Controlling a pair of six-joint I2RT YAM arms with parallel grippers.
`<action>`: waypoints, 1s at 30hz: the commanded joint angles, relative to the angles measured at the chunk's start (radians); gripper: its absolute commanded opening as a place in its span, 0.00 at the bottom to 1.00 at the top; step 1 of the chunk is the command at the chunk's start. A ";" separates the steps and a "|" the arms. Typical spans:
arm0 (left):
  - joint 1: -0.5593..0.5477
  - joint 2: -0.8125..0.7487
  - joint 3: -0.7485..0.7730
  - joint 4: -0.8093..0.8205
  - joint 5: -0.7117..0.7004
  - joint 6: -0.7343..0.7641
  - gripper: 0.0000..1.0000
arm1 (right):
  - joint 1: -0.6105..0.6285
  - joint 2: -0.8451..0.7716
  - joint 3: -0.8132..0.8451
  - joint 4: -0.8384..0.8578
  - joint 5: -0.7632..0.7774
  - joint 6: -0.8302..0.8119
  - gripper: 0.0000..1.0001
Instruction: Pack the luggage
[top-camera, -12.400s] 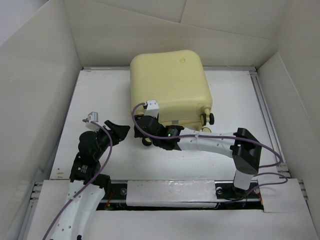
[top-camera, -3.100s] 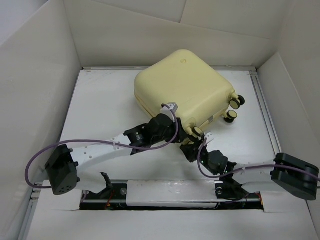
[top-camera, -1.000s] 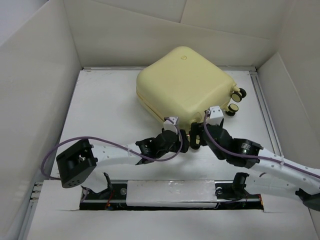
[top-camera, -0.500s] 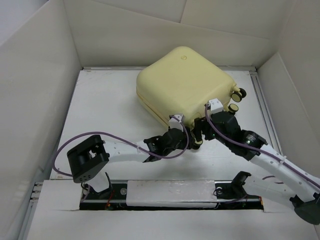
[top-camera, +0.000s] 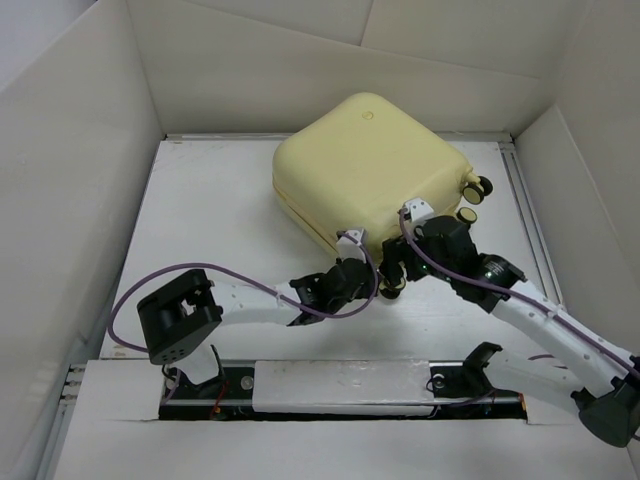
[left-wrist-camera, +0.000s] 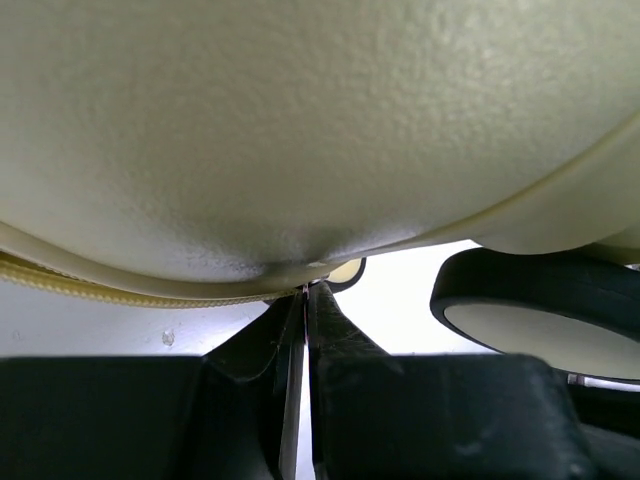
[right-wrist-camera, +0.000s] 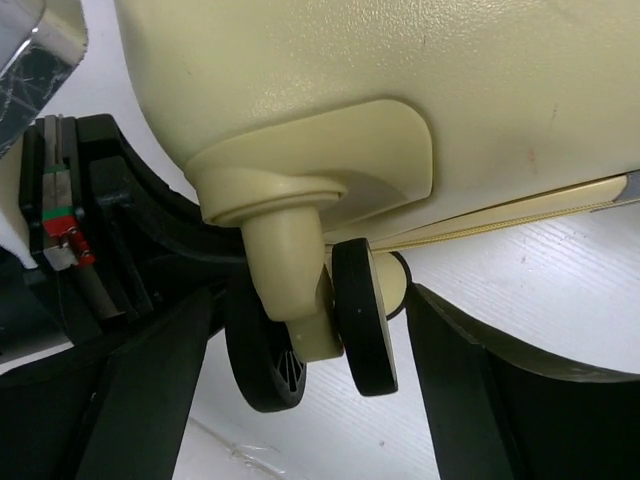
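two grippers are met at the near corner of the luggage (top-camera: 365, 170), which lies flat and closed on the white table (top-camera: 210, 220), turned at an angle toward the back right. the left gripper (left-wrist-camera: 305, 298) is drawn nearly together, only a thin slit left between its fingers, with the tips pressed up against the zipper seam (left-wrist-camera: 120, 285) under the shell's curve; whether a zip tab is caught in that slit cannot be told. the right gripper (right-wrist-camera: 312, 300) is spread wide, its fingers standing either side of the corner caster (right-wrist-camera: 360, 320) without clamping it.

the step in hand is judged to be the working of the zip while the case is steadied, since nothing can be packed until the shell is opened. it would be done well if the caster stem were closed on firmly, so that the case is not dragged, and if the seam were followed closely around the rounded corner, where a pinch is likely to slip off.

crowding is the main hindrance: both wrists are packed into one corner, just beside each other, and the caster sits right next to the left fingertips. the purple cable (top-camera: 200, 270) is looped near the left arm. the far wheels (top-camera: 478, 188) are close to the right cardboard wall (top-camera: 590, 200), so little room is left for the case to slide that way.
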 joint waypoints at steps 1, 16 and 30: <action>0.008 -0.037 -0.017 0.030 -0.074 -0.004 0.00 | -0.021 0.030 0.014 0.058 -0.026 -0.026 0.82; 0.048 -0.154 -0.149 -0.072 -0.194 0.048 0.00 | -0.066 0.033 0.009 0.045 0.016 0.005 0.00; 0.156 -0.239 -0.215 -0.356 -0.341 -0.023 0.00 | -0.075 0.005 0.018 0.004 0.019 0.005 0.00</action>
